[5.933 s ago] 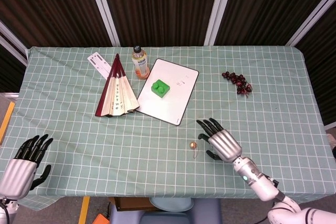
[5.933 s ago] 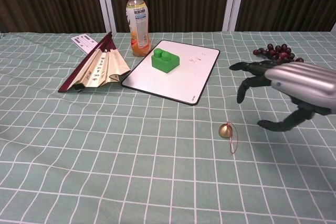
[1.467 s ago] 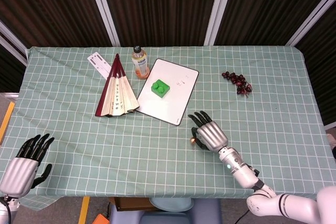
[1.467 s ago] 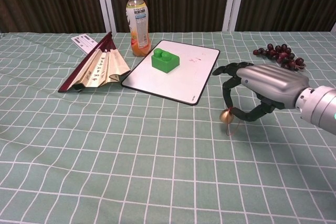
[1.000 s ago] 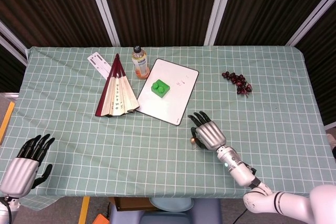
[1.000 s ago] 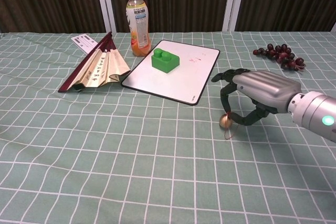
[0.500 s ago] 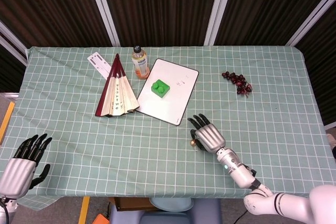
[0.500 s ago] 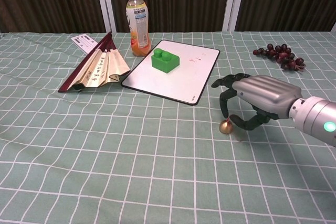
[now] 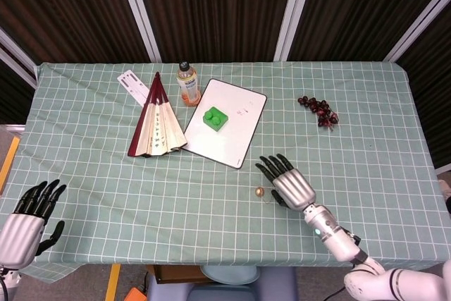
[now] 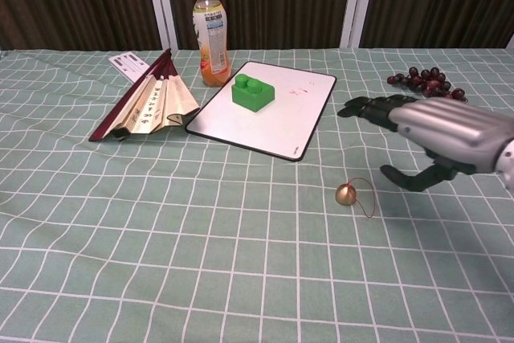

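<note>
A small gold bell (image 9: 259,192) (image 10: 347,193) with a thin red cord lies on the green checked tablecloth (image 9: 169,195). My right hand (image 9: 290,183) (image 10: 438,136) hovers just right of the bell, fingers spread, holding nothing and clear of it. At the table's near left corner my left hand (image 9: 27,222) hovers with fingers apart and empty; only the head view shows it.
A white board (image 9: 229,128) (image 10: 273,110) carries a green block (image 9: 215,117) (image 10: 253,91). A folded fan (image 9: 156,119) (image 10: 148,106), a paper strip (image 9: 132,84) and an orange drink bottle (image 9: 187,82) (image 10: 210,34) stand at the back left. Dark grapes (image 9: 318,111) (image 10: 426,82) lie back right.
My right hand has let go of the bell and drawn back to the right, its fingers spreading. The bell now lies free on the cloth. The left hand stays put.
</note>
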Robot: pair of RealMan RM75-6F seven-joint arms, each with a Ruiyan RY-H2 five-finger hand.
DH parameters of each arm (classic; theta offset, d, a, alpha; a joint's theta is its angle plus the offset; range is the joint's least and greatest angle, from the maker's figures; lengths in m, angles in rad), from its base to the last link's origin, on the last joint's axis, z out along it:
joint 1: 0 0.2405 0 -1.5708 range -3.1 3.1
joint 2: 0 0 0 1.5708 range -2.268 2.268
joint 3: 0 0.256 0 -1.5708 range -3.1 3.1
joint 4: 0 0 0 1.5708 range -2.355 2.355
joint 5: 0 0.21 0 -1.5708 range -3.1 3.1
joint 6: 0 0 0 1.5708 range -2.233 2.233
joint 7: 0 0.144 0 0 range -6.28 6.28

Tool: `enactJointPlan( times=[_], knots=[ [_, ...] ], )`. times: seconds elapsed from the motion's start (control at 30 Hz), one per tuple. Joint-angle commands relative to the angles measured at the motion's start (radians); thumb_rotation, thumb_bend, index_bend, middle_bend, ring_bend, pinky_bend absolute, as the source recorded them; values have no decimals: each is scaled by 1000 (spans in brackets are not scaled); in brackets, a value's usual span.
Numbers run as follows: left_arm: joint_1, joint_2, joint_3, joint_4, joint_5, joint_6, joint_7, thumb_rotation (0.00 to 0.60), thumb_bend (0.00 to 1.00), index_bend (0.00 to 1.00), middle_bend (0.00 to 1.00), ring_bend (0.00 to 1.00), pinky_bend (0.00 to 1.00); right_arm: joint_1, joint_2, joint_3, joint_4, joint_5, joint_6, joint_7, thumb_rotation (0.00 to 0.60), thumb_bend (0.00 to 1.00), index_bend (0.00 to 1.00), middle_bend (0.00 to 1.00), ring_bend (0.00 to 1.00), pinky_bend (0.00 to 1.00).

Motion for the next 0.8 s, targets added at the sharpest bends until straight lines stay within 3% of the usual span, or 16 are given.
enactJointPlan(
  times=[0.03,0.17,0.3,0.8],
  knots=[
    [2,0,-2,0,1,5,0,600,448,29,34,0,128,-115,145,-71,-132,-93,175,18,600,571,9,12,0,0],
    [4,-5,-4,4,8,14,4,600,447,30,33,0,127,-270,246,-150,-168,-138,367,28,600,484,0,0,0,0],
    [4,-12,-6,9,9,15,11,600,446,34,32,0,119,-404,254,-179,-92,-145,527,60,600,440,0,0,0,0],
    [-6,-26,3,1,11,-23,54,600,446,35,32,0,117,-435,324,-142,-108,-151,486,130,600,431,0,0,0,0]
  ],
)
